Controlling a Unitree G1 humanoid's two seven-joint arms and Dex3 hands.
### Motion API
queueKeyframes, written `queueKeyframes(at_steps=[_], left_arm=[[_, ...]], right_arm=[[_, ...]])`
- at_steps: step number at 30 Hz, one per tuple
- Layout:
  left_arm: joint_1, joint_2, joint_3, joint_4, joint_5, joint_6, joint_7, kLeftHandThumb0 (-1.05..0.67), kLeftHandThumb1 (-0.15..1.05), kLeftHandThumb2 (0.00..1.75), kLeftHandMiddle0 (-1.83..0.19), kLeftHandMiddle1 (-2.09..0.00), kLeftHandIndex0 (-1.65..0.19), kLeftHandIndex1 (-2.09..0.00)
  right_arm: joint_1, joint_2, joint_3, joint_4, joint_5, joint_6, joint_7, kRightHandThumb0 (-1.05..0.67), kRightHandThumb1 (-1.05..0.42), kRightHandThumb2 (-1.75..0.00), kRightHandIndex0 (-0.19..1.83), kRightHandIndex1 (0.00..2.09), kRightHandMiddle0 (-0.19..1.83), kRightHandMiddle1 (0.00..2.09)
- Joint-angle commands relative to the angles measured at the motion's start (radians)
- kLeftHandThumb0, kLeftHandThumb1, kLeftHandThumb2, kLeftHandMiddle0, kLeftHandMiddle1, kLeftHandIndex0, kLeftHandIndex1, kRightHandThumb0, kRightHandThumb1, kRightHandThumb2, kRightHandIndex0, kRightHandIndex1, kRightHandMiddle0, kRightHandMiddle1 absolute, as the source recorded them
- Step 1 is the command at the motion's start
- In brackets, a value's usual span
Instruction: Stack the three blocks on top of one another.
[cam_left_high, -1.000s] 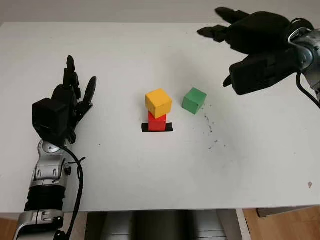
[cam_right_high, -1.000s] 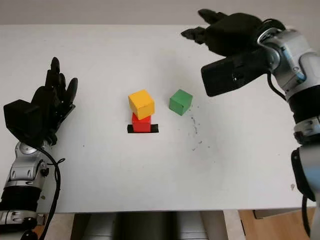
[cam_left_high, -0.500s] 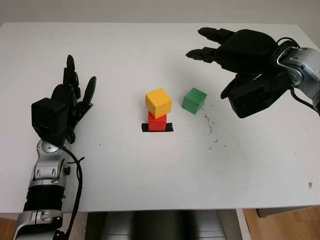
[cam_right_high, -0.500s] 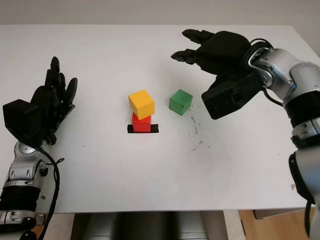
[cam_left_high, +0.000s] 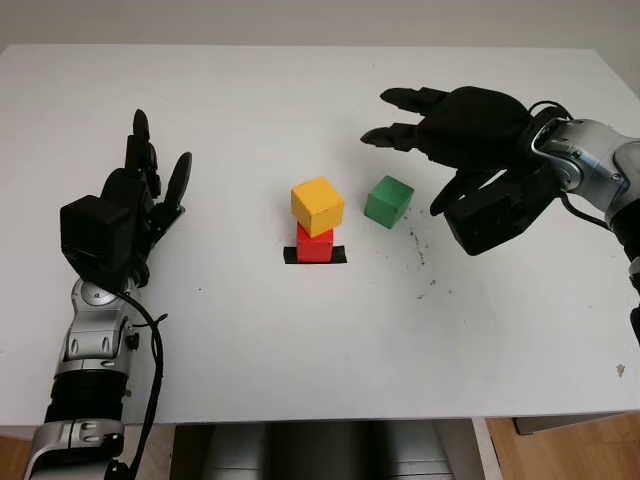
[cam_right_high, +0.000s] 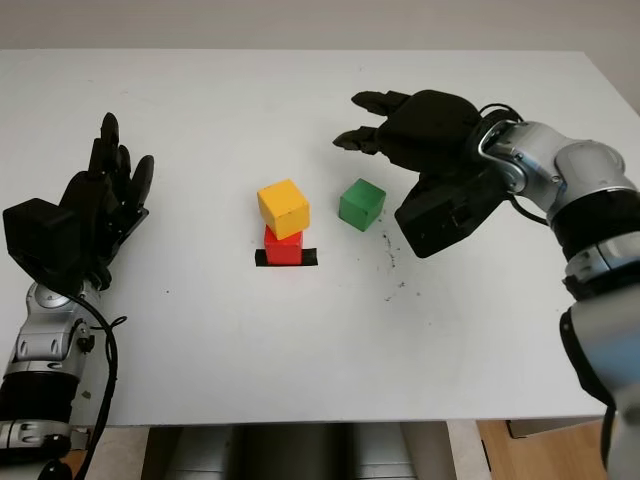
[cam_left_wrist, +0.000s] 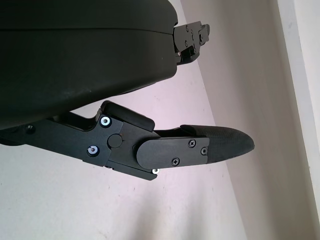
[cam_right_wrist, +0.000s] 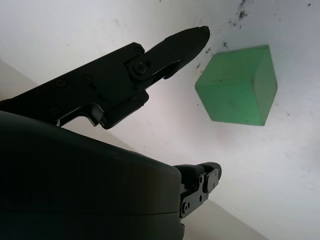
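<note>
Green is the block (cam_left_high: 388, 201) that stands alone on the white table (cam_left_high: 300, 340), just to the right of the small stack and apart from it. One of its corners is turned toward the robot. The stack has two parts: the red block (cam_left_high: 314, 243) is at the bottom, on a strip of black tape (cam_left_high: 314, 255), and the yellow block (cam_left_high: 317, 205) sits on top of it. The yellow one is turned a little and hangs slightly over the edges of the red one.

The right hand (cam_left_high: 455, 125) is in the air beside the green block, on its right and far side, and it is not touching it. It is open and holds nothing. Its fingers (cam_left_high: 395, 134) reach toward the left, past the far side of the green block. In the right wrist view the green block (cam_right_wrist: 236, 91) lies on the table in the right half of the picture, with free table all around it. There are small dark specks (cam_left_high: 418, 255) on the table near this block, on its right side and toward the robot.

The left hand (cam_left_high: 140, 200) is well apart from the blocks, at the left side of the table. It is open, holds nothing, and its fingers point away from the robot. The left wrist view gives one of its fingers (cam_left_wrist: 210, 147) over bare white table
</note>
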Motion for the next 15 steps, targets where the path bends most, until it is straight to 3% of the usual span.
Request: queueKeyframes(at_steps=[1, 15], left_arm=[[0.004, 0.008, 0.004, -0.023, -0.007, 0.004, -0.005, -0.72, 1.05, 0.47, 0.19, 0.00, 0.19, 0.00], [0.011, 0.010, 0.006, -0.043, -0.011, 0.025, -0.010, -0.73, 1.05, 0.47, 0.19, 0.00, 0.19, 0.00]], right_arm=[[0.013, 0.011, 0.008, 0.004, -0.006, -0.002, -0.010, -0.56, -0.81, -0.05, 0.00, 0.07, 0.28, 0.13], [0.021, 0.047, 0.061, 0.063, -0.045, -0.035, -0.123, -0.54, -0.80, -0.06, 0.08, 0.07, 0.41, 0.12]])
